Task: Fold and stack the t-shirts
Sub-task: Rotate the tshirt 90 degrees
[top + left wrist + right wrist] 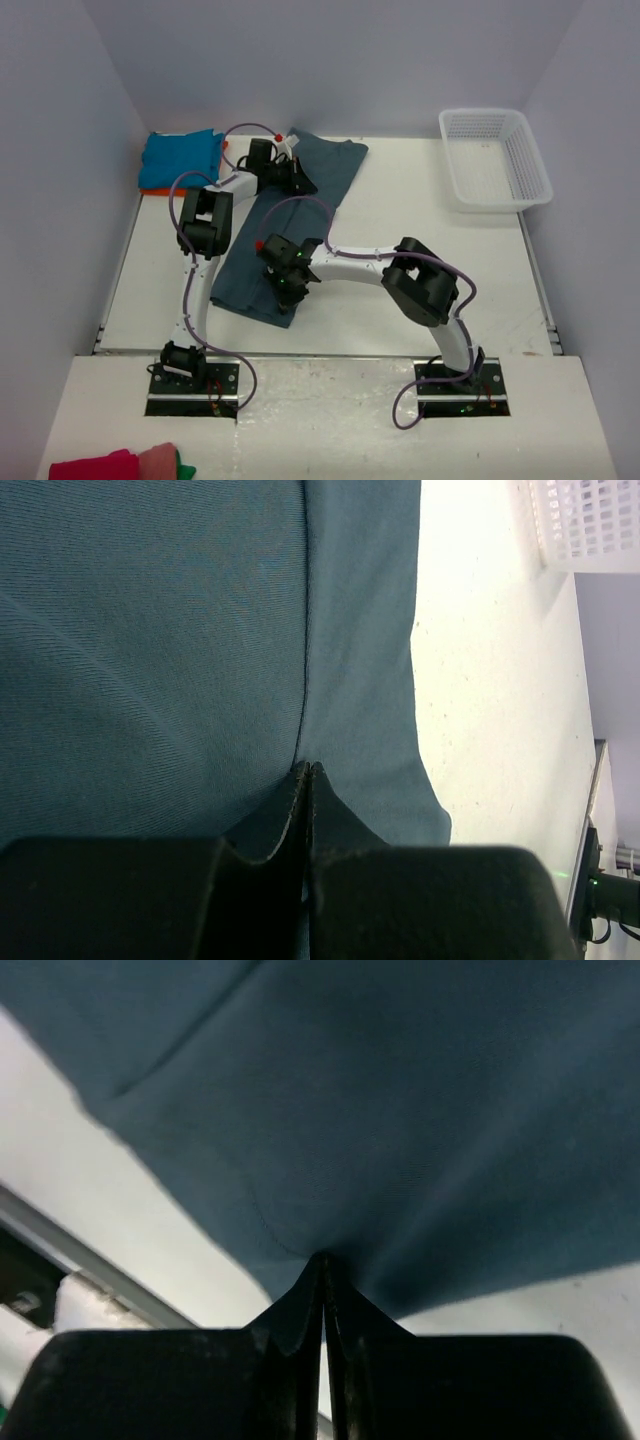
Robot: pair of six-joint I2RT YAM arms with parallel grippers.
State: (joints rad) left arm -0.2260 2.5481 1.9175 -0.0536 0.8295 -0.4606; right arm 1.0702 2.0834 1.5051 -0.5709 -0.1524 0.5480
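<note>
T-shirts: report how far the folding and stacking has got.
Done: the turquoise shirt lies folded on the orange shirt at the far left corner. In hand: the slate-blue shirt, already a long strip mid-table, with the left pincer shut on its far end and the right pincer on its near end. Left: finish folding it and add it to the stack.

Orange shirt mostly buried under turquoise shirt; only a sliver out at near edge. Slate-blue shirt: middle masked from above by left arm and right arm, partly cropped in both wrist views. Basket clipped to a corner. Red-pink-green cloth cut by bottom edge
</note>
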